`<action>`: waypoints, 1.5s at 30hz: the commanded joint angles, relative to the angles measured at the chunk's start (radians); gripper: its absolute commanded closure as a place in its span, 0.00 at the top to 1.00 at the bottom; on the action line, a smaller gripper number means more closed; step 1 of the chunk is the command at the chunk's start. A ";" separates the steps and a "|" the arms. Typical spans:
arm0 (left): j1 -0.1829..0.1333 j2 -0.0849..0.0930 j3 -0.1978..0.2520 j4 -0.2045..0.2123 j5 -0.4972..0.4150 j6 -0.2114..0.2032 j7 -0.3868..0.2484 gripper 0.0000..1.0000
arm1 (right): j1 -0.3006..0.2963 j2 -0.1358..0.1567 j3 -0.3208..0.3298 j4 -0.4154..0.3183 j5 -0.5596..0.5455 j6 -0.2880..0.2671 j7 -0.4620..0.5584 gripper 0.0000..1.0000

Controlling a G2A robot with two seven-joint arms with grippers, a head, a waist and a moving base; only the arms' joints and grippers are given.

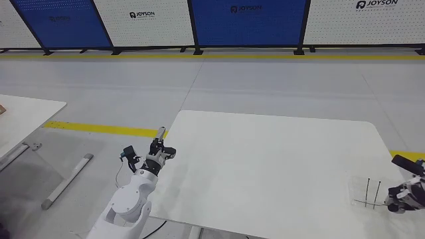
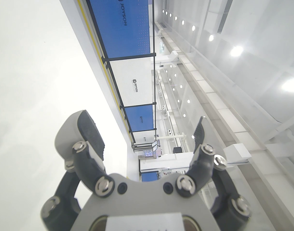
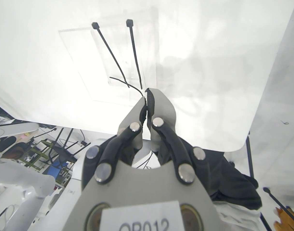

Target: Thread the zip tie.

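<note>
**Three zip ties (image 3: 135,55), one of them pinched**

All three sit on a clear sheet (image 3: 73,48) at the table's (image 1: 265,166) 4 o'clock corner. In the top view two lie loose side by side, long axis 12-to-6, heads at 12. The third tie (image 3: 118,79) runs crosswise, 9-to-3, and the right gripper (image 3: 147,94) is squeezed tight on its 3 o'clock end. Left gripper (image 2: 143,118) sits way off at the 9 o'clock edge, spread wide.

White table (image 1: 265,166), pegboard panels (image 1: 249,6), yellow floor line (image 1: 99,129)
</note>
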 commanded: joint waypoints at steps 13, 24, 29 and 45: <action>0.000 0.000 0.000 0.000 0.000 0.000 0.000 1.00 | -0.022 0.030 0.048 -0.036 0.026 0.000 -0.010 0.00; 0.000 0.000 0.000 0.000 0.000 0.000 0.000 1.00 | -0.251 0.129 0.270 -0.182 0.194 -0.035 -0.148 0.00; 0.000 0.000 0.000 0.000 0.000 0.000 0.000 1.00 | -0.266 0.134 0.285 -0.185 0.216 -0.047 -0.147 0.00; 0.000 0.000 0.000 0.000 0.000 0.000 0.000 1.00 | -0.307 0.143 0.353 -0.165 0.303 -0.196 -0.225 0.00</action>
